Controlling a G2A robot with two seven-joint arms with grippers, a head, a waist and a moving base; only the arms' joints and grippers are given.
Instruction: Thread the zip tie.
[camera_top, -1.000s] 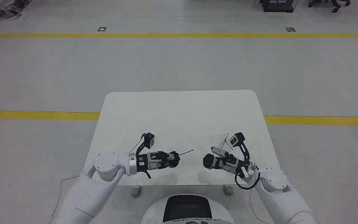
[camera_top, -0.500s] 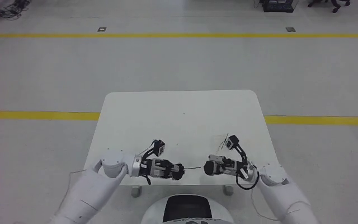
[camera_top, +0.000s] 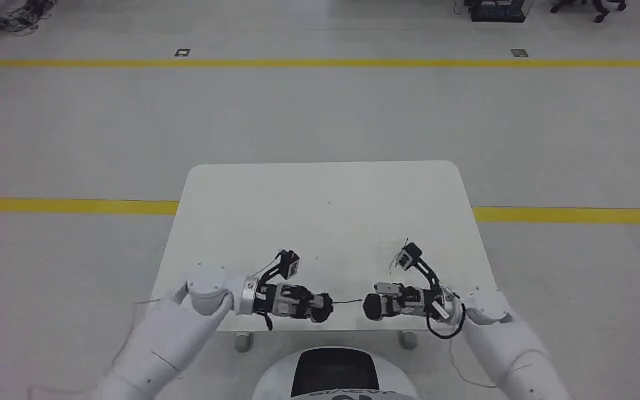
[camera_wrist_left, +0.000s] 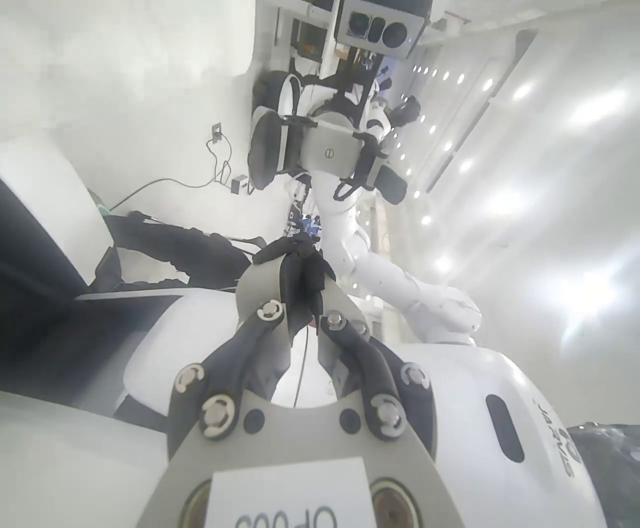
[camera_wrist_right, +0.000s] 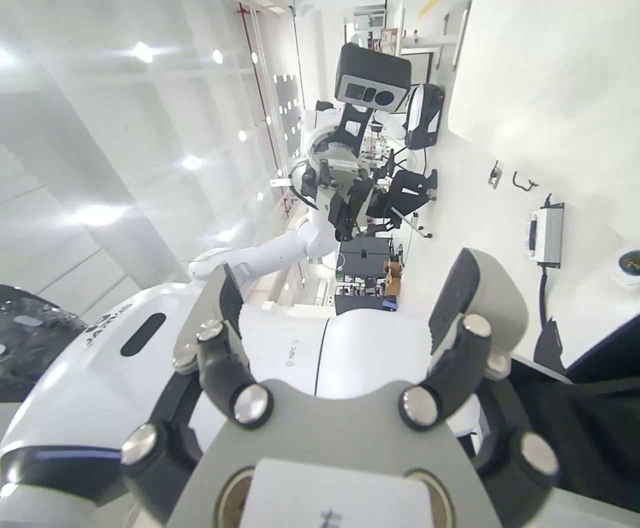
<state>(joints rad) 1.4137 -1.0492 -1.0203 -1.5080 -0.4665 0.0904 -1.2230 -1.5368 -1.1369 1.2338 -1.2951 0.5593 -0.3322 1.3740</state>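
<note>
Down at the six o'clock edge of the white rounded-corner table (camera_top: 320, 190), both arms are tucked in close, and the thin black plastic zip tie (camera_top: 346, 300) is held up off the tabletop between them. My left gripper (camera_top: 322, 306) sits at about seven o'clock, pads pressed together on one end of the strap. The free length runs out toward three o'clock, straight at my right gripper (camera_top: 371, 304) at about five o'clock. That one is spread wide, fingers (camera_wrist_right: 462, 295) well apart, nothing between them. From above the tip looks just beside it, but I can't tell whether they touch. Which end I'm pinching, head or tail, is too small to make out.

Now, handling. I'd judge this strap to weigh next to nothing, so load is no worry; the trouble is flex. It looks slender and springy, likely to bow or flick if pushed from far back. The plastic is probably slick too, so it could slide or twist in the pads. I'd take hold across the flat faces, close to the working end, leaving only a short stub free to aim. A firm pinch should do; it seems tough enough, though a sharp bend could kink it.
</note>
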